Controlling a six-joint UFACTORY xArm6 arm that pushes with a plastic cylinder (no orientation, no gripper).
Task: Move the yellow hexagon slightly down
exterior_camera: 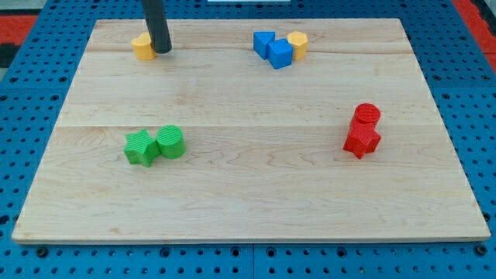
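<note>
A yellow block [297, 44] with flat sides, which looks like the hexagon, sits near the board's top edge, right of centre. It touches the right side of a blue cube [280, 54]. My tip [162, 51] is far to its left, at the view's top left. There it stands against the right side of a second yellow block [142, 46], whose shape I cannot make out. The rod hides part of that block.
A blue triangular block [263, 42] sits against the blue cube's left. A green star [140, 147] and a green cylinder [170, 142] touch at the lower left. A red cylinder [366, 115] sits just above a red star [362, 141] at the right. The wooden board [248, 186] lies on a blue pegboard.
</note>
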